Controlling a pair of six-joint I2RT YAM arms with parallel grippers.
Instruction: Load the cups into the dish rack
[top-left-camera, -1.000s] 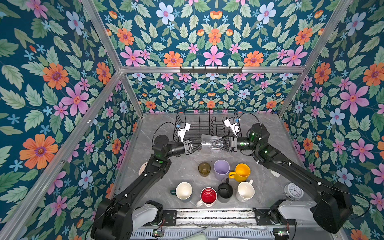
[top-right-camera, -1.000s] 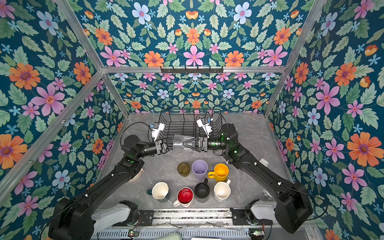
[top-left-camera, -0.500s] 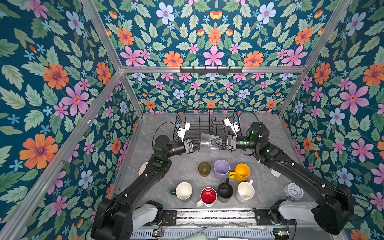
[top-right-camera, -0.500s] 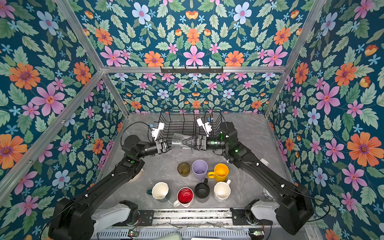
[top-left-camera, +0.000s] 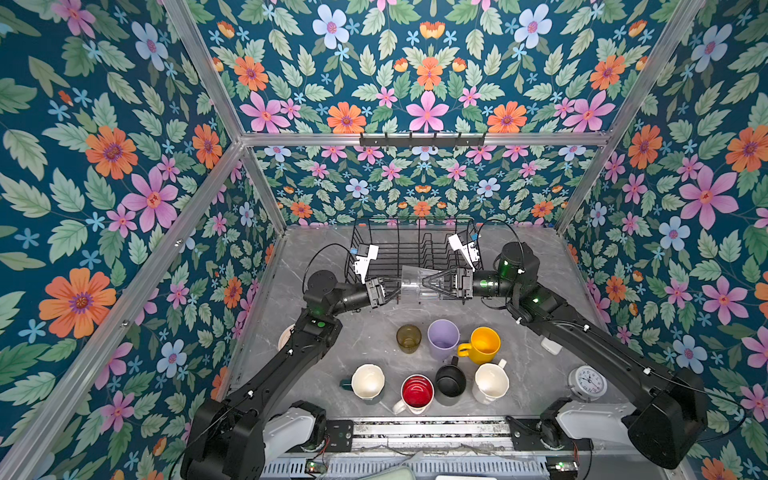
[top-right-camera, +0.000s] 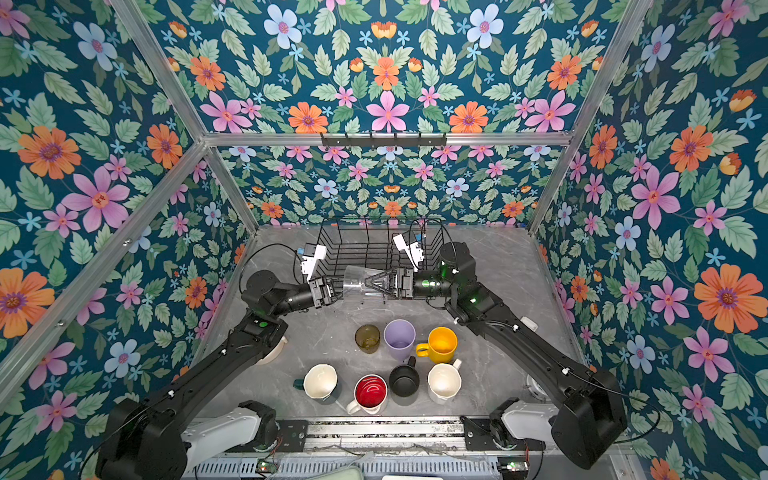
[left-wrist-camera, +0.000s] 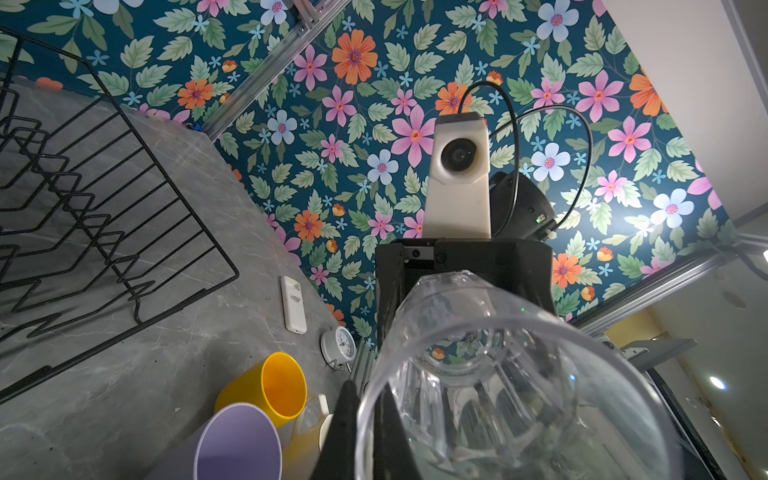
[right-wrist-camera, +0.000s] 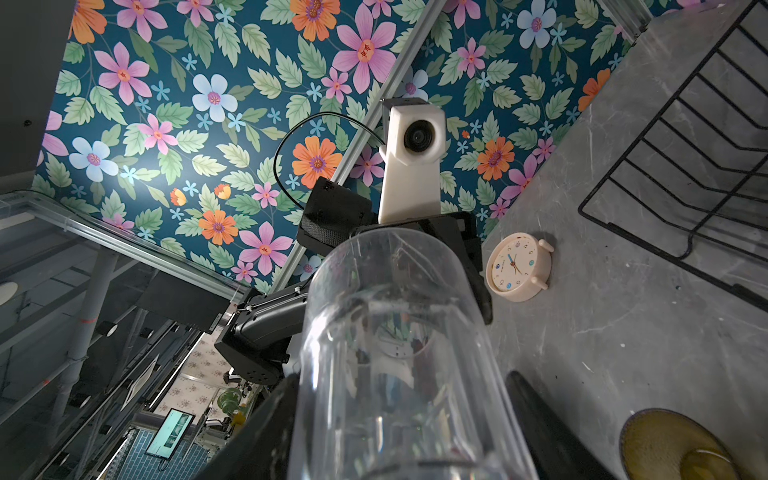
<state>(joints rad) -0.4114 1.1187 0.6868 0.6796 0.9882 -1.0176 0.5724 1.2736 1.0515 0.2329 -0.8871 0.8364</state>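
HANDOVER AT THE RACK: A clear glass (top-left-camera: 411, 286) hangs on its side just in front of the near wall of the dish rack (top-left-camera: 417, 248), lifted off the table (top-left-camera: 374, 316) and gripped from both ends by the two arms. The left gripper (top-left-camera: 395, 286) is pinched tight on the thin wall at the mouth. The left wrist view shows one of its fingers (left-wrist-camera: 345, 432) outside the rim and one inside. The right gripper (top-left-camera: 426, 284) stands wide, its fingers (right-wrist-camera: 544, 419) closed around the body toward the base. The glass looks light, rigid, smooth and slippery, and likely to break if dropped or knocked against the wire. A rim pinch alone would probably let it swing, so the hold around the body appears the safer one for carrying it into the rack. Both forearms reach toward each other from either side of the rack's front. Their wrists are level, the grippers point horizontally at one another, and the wrist cameras sit uppermost. The rack holds no cups. Seven more, among them the lilac tumbler (top-left-camera: 443, 338) and yellow mug (top-left-camera: 482, 345), stand upright well in front of it.
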